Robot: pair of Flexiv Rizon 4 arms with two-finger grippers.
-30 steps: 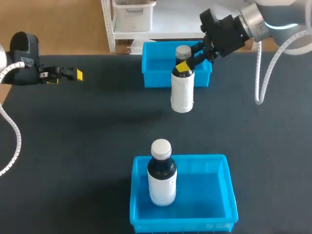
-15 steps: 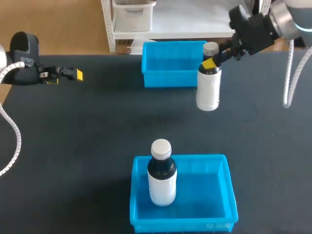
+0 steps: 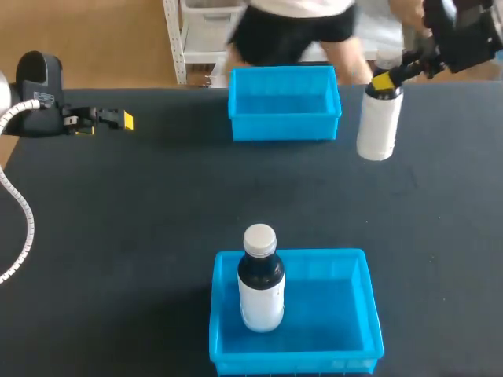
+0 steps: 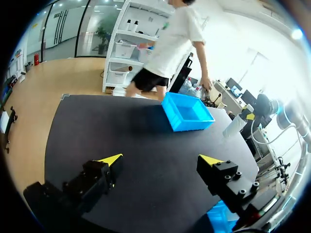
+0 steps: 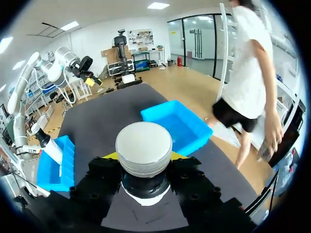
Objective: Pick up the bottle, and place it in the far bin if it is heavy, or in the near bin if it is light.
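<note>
The desk [image 3: 118, 236] has a flat black top. Two open blue bins rest on it. The far bin [image 3: 283, 126] sits against the desk's back edge, a little right of the middle. The near bin [image 3: 295, 363] sits at the front edge, roughly in line with it, and a wide stretch of bare desk lies between them. The left wrist view shows the desk [image 4: 121, 131], the far bin [image 4: 187, 112] and a corner of the near bin [image 4: 221, 216]. The right wrist view shows the desk [image 5: 97, 116] carrying the far bin [image 5: 177, 124] and the near bin [image 5: 65, 155], well apart.
</note>
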